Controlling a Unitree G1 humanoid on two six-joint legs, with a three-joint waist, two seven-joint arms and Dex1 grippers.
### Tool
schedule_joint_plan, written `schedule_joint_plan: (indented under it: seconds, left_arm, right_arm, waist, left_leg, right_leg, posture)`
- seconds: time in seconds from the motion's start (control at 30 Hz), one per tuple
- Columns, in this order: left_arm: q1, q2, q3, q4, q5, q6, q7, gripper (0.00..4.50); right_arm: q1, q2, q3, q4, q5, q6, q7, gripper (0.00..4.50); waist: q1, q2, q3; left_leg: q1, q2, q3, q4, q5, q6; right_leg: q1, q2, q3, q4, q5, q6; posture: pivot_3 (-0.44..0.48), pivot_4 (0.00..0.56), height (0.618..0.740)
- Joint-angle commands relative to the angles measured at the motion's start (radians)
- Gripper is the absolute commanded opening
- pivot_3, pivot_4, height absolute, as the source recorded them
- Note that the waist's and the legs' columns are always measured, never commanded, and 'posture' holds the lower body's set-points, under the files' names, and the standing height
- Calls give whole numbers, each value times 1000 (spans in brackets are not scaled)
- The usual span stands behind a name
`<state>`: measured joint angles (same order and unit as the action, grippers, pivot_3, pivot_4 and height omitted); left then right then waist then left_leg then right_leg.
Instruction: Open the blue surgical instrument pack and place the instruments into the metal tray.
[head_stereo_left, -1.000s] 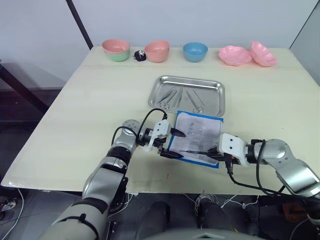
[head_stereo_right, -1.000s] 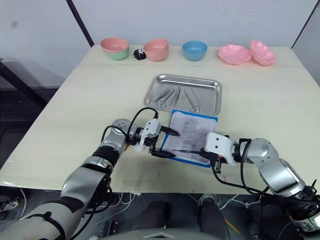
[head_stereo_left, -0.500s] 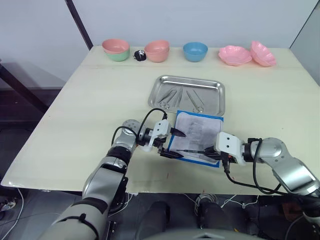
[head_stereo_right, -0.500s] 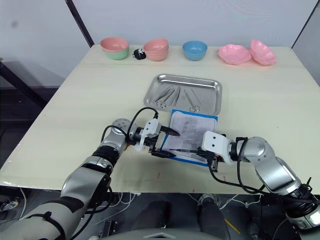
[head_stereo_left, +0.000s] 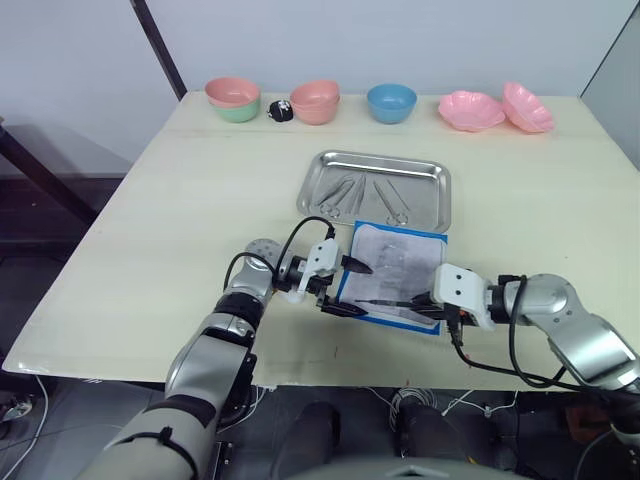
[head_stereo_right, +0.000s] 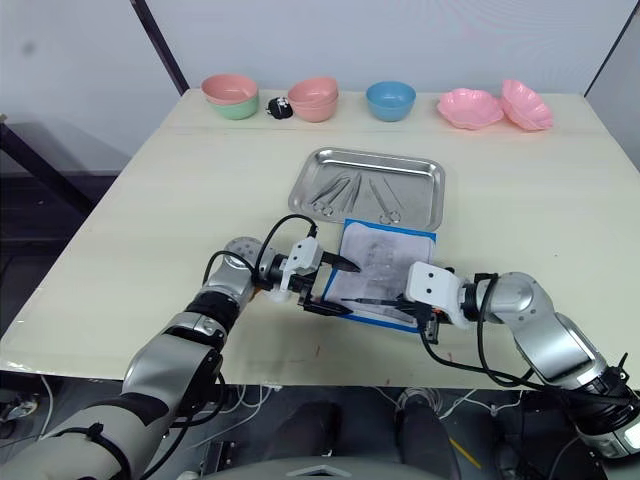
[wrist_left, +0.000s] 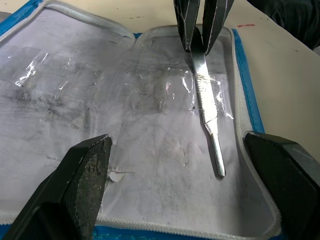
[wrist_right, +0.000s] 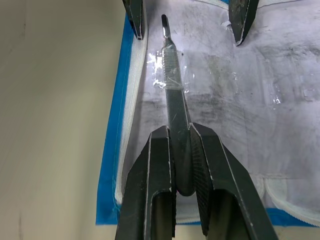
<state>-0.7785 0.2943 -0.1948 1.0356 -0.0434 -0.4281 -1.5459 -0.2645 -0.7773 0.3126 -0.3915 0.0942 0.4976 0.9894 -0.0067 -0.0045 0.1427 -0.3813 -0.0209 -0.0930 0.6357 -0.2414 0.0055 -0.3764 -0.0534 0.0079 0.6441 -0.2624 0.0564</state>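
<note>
The blue surgical instrument pack (head_stereo_left: 395, 272) lies opened flat near the table's front edge, its whitish inner face up. One slender silver instrument (wrist_left: 209, 117) lies on that face. My right gripper (wrist_right: 181, 145) is shut on the instrument's near end, low over the pack's front right part. My left gripper (head_stereo_left: 348, 288) is open at the pack's left edge, one finger on either side of that edge's span. Just behind the pack sits the metal tray (head_stereo_left: 375, 158), holding several silver instruments (head_stereo_left: 345, 190).
Along the back edge stand a stacked pink and green bowl (head_stereo_left: 232, 100), a pink bowl (head_stereo_left: 315, 101), a blue bowl (head_stereo_left: 391, 101) and two pink scalloped dishes (head_stereo_left: 470, 110). A small black object (head_stereo_left: 280, 112) lies between the first two bowls. The table's front edge is just behind my wrists.
My right gripper edged slightly left over the pack with the instrument, then eased back a touch. The left gripper and the pack have stayed put.
</note>
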Motion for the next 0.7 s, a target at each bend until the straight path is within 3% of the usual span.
schedule_joint_plan:
  seconds: [0.03,0.43,0.7]
  left_arm:
    - [62,6,-40,73,59,40,9,4500]
    - [60,2,-38,78,59,39,13,4500]
    - [63,1,-37,77,58,40,14,4500]
  right_arm:
    - [-32,-33,-81,-49,13,-31,1,39]
    - [70,-139,-180,-42,57,-85,28,39]
    - [201,-213,-323,-35,122,-156,89,39]
  waist:
    - [0,0,0]
    - [5,-1,1]
    - [6,-2,3]
  left_leg:
    - [0,0,0,0,0,0]
    - [0,0,0,0,0,0]
    - [-1,0,1,0,0,0]
  right_leg:
    - [0,0,0,0,0,0]
    - [0,0,0,0,0,0]
    - [0,-1,0,0,0,0]
  posture:
    - [0,150,740]
    - [0,150,740]
    - [0,150,740]
